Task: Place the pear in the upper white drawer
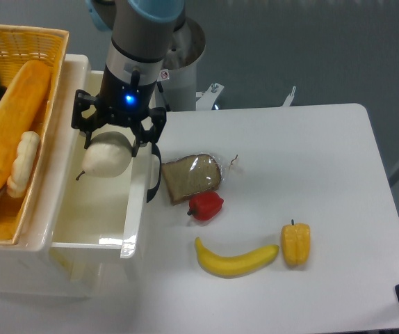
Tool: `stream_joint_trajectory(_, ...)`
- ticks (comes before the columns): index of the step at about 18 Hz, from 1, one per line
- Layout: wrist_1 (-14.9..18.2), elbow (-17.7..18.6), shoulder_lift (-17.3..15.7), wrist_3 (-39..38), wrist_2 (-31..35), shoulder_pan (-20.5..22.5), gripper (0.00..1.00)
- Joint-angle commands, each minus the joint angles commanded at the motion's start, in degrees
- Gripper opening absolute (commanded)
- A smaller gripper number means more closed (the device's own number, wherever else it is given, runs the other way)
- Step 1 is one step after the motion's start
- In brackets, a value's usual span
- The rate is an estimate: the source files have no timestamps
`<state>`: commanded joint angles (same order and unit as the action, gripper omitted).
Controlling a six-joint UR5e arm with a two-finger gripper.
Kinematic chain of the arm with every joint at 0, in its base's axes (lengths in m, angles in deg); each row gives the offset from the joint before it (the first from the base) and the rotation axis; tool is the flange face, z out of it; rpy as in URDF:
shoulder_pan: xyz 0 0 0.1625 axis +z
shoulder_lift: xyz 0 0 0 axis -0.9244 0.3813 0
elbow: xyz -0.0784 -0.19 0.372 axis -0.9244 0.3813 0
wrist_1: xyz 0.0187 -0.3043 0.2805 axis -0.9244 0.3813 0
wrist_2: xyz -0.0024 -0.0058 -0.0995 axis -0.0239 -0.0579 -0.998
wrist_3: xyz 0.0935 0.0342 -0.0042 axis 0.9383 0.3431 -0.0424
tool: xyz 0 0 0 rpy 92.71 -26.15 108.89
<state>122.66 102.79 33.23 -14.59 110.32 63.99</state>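
Between the fingers of the gripper (113,147), clamped on its upper part, hangs the pear (105,160), stem pointing lower left, above the open upper white drawer (133,216). Right of the gripper lie 1 bread slice (191,177) and 1 banana (235,261).

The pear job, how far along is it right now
Done: the pear is off the table, gripped by the gripper, and carried over the open upper white drawer. In hand: it hangs above the drawer's cavity, stem pointing left. Left: lowering it, opening the fingers and pulling clear. The bread slice, red pepper, banana and yellow pepper lie on the table.
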Motion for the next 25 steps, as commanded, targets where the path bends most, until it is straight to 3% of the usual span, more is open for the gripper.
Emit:
stream_joint_trajectory(2,-0.4,0.0,0.1,0.1,0.0,0.0,0.8)
stream_joint_trajectory(12,-0.6,0.0,0.2,0.5,0.1,-0.7,0.93)
stream_joint_trajectory(19,-1.5,-0.3,0.4,1.6,0.8,-0.4,0.94)
stream_joint_trajectory(25,-1.8,-0.2,0.0,15.6,2.5,6.4,0.99)
